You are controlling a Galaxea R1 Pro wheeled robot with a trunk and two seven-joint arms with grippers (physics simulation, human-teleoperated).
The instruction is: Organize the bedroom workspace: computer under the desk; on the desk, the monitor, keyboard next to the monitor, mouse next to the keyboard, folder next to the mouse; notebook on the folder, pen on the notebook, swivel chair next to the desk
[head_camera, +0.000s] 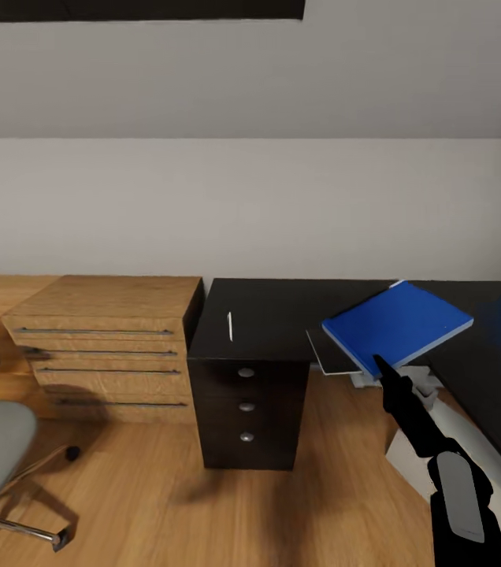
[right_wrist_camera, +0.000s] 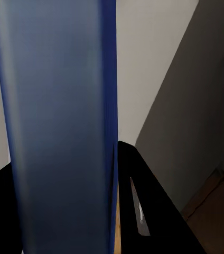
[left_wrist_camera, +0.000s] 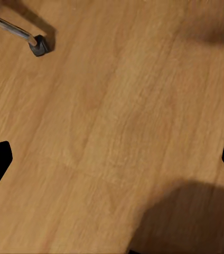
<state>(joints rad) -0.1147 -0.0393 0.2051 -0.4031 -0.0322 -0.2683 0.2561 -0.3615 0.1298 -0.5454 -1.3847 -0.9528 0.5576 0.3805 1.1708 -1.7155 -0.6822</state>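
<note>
Holding the folder [head_camera: 397, 326] pinched by its near edge, the right tool [head_camera: 380, 365] is carrying it over the surface [head_camera: 282, 315]; lowering it flat beyond the tool, level, would be wise.

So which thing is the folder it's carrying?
Find the long black desk along the back wall. Above its front edge, right of the black drawer unit, the right gripper holds up a flat rectangle, the folder. It is bright blue, unlike the smaller grey-edged notebook beneath it.
</note>
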